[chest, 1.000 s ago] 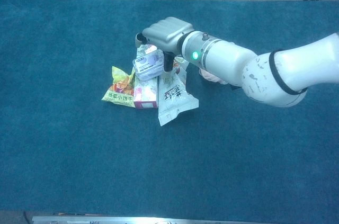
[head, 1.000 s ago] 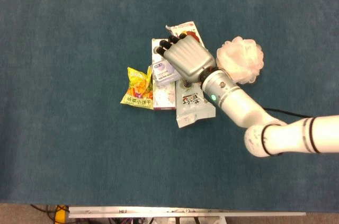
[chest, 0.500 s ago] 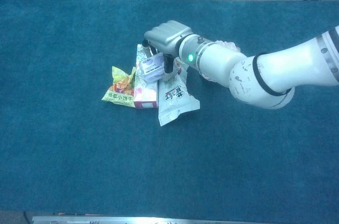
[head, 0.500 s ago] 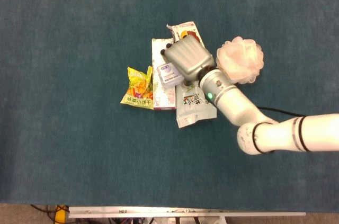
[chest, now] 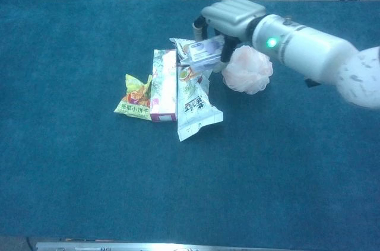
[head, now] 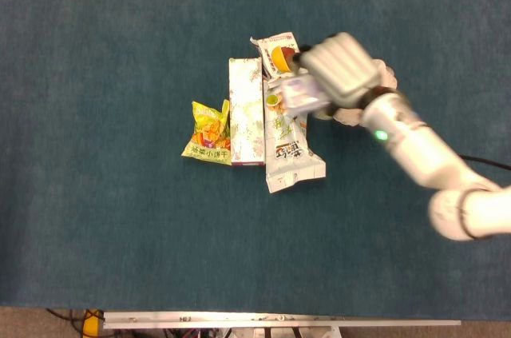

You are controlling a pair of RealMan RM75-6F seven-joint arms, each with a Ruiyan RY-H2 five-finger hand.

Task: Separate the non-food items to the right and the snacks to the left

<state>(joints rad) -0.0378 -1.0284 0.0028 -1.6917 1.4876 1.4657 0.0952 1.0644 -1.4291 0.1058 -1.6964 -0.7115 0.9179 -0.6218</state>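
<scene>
1. Above the pile's 2 o'clock edge, right hand (head: 339, 69) grips the small clear plastic box, fingers curled round it – lifted off the cloth.
2. Pink bath puff (chest: 247, 69) lies at 3 o'clock.
3. Snack packs (head: 247, 111) remain heaped centrally – none sorted yet.
4. Left hand: unseen.

Right hand (head: 339, 66): grey metallic shell, dark finger segments. Forearm: glossy white casing, green indicator light near the wrist, black ring bands at the joints.
</scene>
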